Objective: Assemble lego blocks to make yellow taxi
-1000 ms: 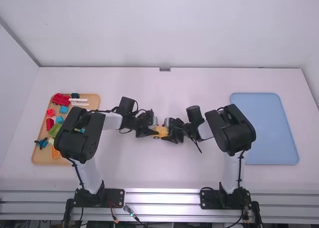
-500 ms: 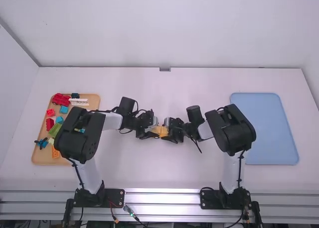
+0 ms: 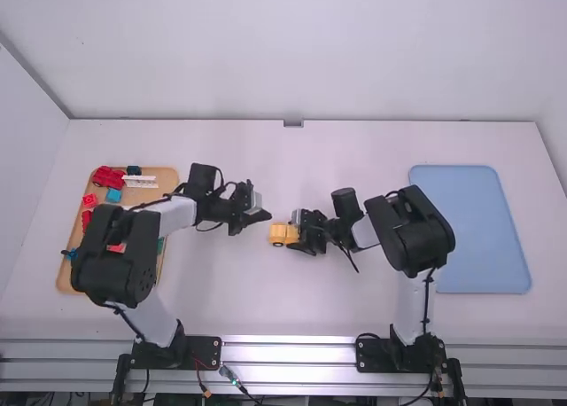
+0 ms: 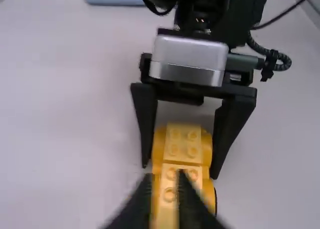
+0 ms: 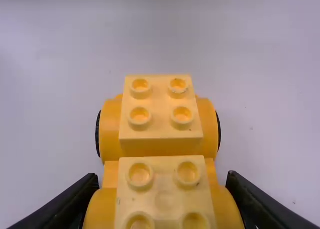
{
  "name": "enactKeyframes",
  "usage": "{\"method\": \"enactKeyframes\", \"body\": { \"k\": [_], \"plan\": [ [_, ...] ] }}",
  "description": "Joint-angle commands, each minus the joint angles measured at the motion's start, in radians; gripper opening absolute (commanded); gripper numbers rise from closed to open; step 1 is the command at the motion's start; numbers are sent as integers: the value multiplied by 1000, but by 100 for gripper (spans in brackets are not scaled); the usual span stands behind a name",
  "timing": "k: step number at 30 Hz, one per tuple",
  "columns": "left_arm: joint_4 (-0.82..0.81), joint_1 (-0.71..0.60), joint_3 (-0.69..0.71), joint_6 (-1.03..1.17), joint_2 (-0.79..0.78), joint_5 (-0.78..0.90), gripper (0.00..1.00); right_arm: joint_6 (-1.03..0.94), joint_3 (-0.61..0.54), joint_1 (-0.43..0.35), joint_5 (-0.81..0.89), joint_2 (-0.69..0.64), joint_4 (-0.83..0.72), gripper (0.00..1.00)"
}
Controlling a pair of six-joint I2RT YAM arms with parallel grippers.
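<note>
The right gripper's [image 5: 162, 181] fingers are clamped on both sides of one end of the taxi [image 3: 283, 235], at or just above the counter [image 3: 354, 308]. If they squeeze too hard, or close off-centre, the curved sides could slip and the body twist loose. The left gripper's [image 4: 164, 180] fingers are shut, raised and a little clear of the free end; a careless swing could knock it, since nothing braces that end. The taxi looks upright and compact, with two studded blocks on top, rounded yellow sides and black tyre edges [image 5: 219, 131] beyond the right fingers.
</note>
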Motion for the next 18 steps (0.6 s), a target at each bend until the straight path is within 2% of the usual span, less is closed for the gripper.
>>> {"method": "enactKeyframes", "body": {
  "k": [1, 6, 9, 18],
  "plan": [
    [-9, -21, -11, -2, 16, 0, 2, 6, 6, 1, -7, 13, -1, 67],
    [31, -73, -11, -3, 69, -24, 2, 21, 6, 1, -7, 13, -1, 67],
    [37, -109, -11, -6, 95, -101, 2, 20, 6, 1, -8, 13, 1, 67],
    [95, -144, -10, -105, 175, -186, 2, 17, 6, 1, -15, 13, 2, 67]
  ]
}}
